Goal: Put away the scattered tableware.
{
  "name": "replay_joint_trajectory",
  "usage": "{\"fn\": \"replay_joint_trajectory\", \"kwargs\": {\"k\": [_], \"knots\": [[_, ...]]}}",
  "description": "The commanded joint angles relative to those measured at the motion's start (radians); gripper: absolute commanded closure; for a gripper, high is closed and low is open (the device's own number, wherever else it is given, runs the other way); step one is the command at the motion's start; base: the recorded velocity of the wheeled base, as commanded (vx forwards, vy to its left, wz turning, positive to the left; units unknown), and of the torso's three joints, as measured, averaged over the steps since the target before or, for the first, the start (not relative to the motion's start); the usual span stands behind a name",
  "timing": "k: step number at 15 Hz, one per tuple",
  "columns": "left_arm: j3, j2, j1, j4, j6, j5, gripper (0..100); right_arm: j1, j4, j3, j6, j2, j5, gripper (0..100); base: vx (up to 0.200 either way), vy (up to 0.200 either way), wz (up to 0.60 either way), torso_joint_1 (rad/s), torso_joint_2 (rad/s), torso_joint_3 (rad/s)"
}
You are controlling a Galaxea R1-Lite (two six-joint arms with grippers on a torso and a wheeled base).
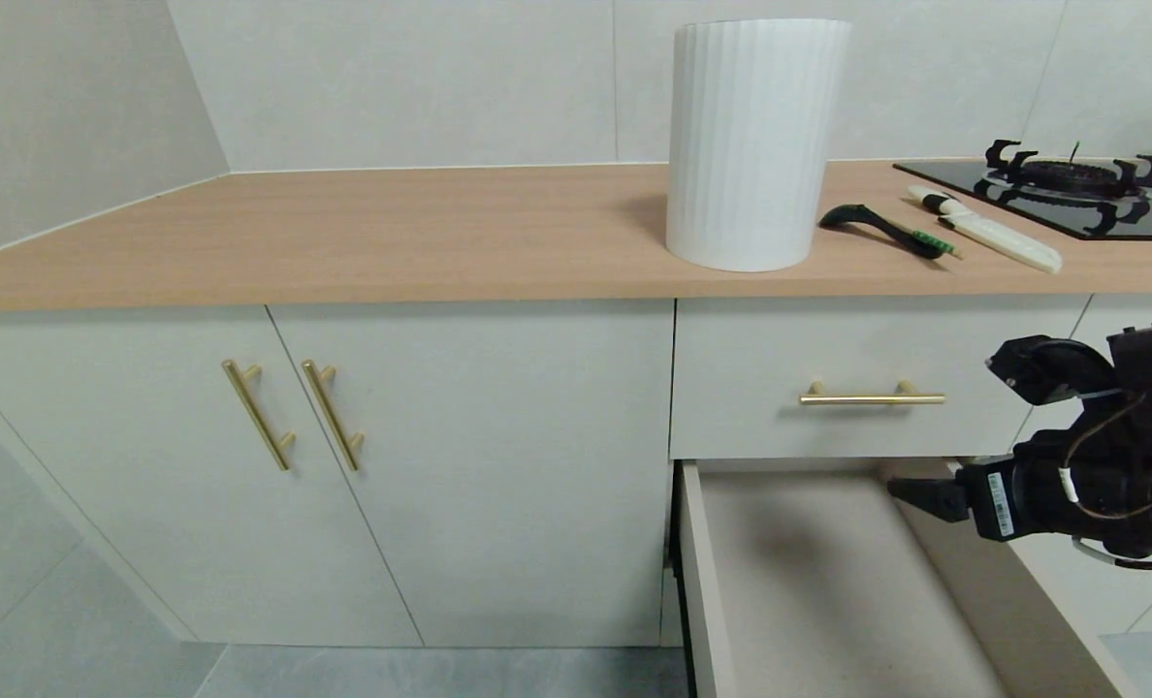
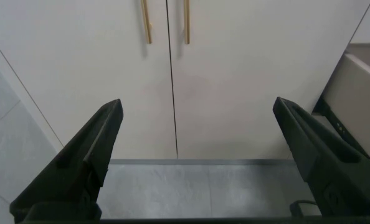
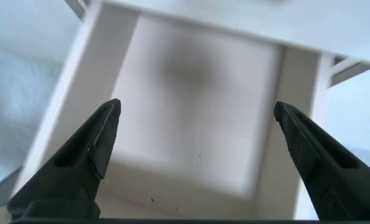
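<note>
Wooden counter (image 1: 343, 233) carries a white knife (image 1: 993, 231) and black-handled utensil (image 1: 881, 225) at two o'clock. The right gripper (image 3: 194, 115) gapes wide over the open drawer (image 1: 828, 582) (the left gripper (image 2: 197, 109) is likewise wide).

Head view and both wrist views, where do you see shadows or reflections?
Head view: the white container casts a soft shadow leftward on the countertop, and the glass of the black hob mirrors its pan supports. Right wrist view: a diffuse dark patch sits on the floor of the open drawer. Left wrist view: the door handles cast soft shadows on the cabinet doors.
</note>
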Motion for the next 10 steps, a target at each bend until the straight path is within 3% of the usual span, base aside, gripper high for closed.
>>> {"fn": "replay_joint_trajectory", "kwargs": {"k": [1, 4, 10], "knots": [[0.000, 0.001, 0.000, 0.000, 0.000, 0.000, 0, 0.000, -0.001, 0.001, -0.001, -0.038, 0.000, 0, 0.000, 0.000, 0.00, 0.036, -0.25, -0.198], [0.000, 0.001, 0.000, 0.000, 0.000, 0.000, 0, 0.000, -0.003, -0.001, -0.001, -0.040, 0.000, 0, 0.000, 0.000, 0.00, 0.108, -0.27, -0.279], [0.000, 0.001, 0.000, 0.000, 0.000, 0.000, 0, 0.000, -0.038, 0.001, 0.001, -0.031, 0.000, 0, 0.000, 0.000, 0.00, 0.157, -0.51, -0.299]]}}
